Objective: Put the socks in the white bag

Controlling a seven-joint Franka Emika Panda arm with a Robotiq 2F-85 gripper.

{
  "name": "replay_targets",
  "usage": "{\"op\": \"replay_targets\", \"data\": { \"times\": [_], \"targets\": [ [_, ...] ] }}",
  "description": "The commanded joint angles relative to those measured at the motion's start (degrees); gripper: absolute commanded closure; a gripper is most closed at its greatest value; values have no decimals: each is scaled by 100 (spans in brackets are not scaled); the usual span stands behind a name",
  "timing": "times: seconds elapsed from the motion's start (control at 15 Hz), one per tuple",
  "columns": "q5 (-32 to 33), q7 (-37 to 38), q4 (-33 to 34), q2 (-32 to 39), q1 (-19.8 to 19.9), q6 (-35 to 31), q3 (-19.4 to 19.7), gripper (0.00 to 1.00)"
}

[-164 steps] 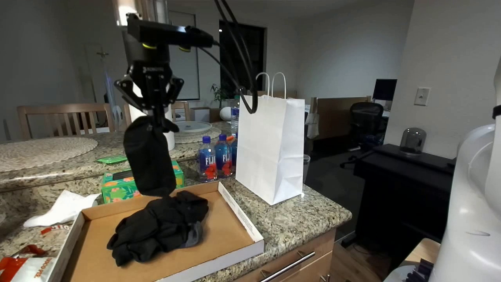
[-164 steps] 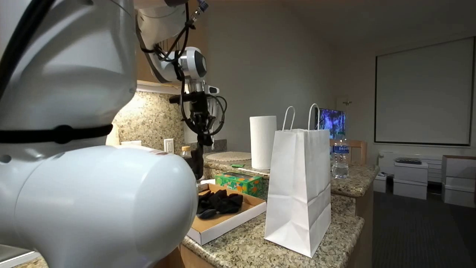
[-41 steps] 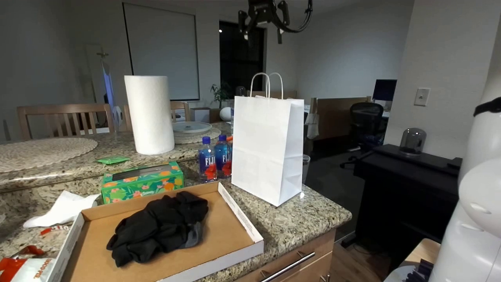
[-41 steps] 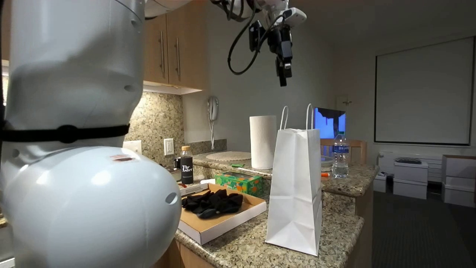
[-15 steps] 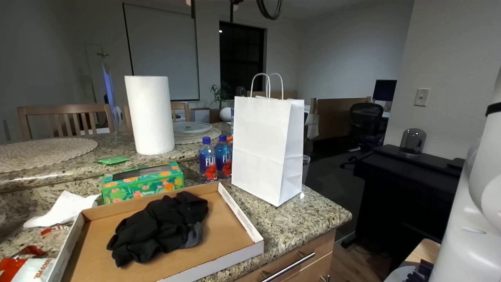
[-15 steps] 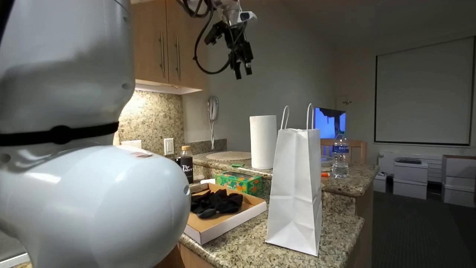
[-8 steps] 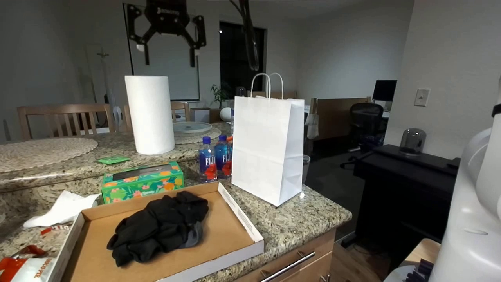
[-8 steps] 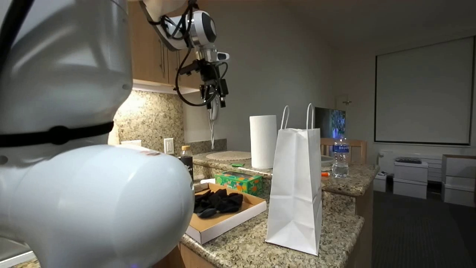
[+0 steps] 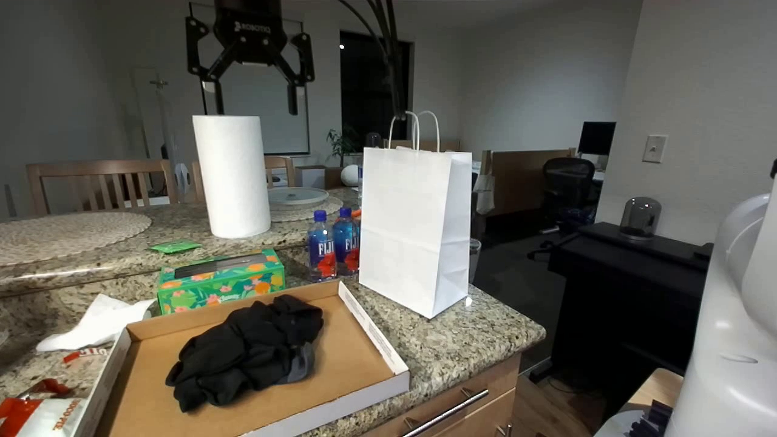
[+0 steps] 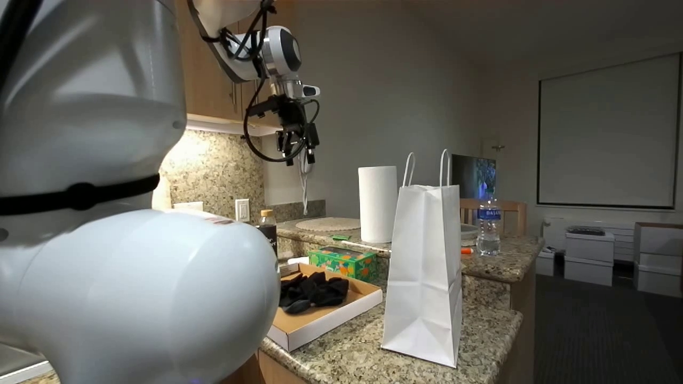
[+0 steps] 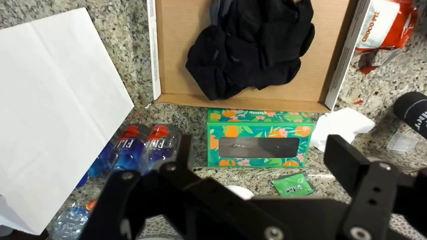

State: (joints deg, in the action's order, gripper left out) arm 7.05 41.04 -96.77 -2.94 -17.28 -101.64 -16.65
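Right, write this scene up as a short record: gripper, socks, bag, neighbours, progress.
gripper: open, empty, raised above the counter
socks: black, heaped in the cardboard tray; count unclear
white bag: upright on the counter, handles up; inside hidden
tissue box: green, floral, beside the cardboard tray
FIJI bottles: standing beside the white bag
paper towel roll: white, upright
progress: unfinished; the heaped socks need bagging
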Motion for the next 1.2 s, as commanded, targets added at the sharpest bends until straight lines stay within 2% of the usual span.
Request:
{"op": "replay_targets", "data": {
  "times": [0.0,0.2,0.47,0.73,1.13],
  "targets": [
    [-304,-167,-163,108,45,-431,-28,0],
    [-519,-10,-509,316,12,-1011,-47,0],
    [-129,809,-1078,761,-97,-1929,-34,0],
    [-203,897,-1401,1493,-289,-2319,-5,0],
    [-187,1091,-1272,2454,-558,-2910,323,0]
  ]
}}
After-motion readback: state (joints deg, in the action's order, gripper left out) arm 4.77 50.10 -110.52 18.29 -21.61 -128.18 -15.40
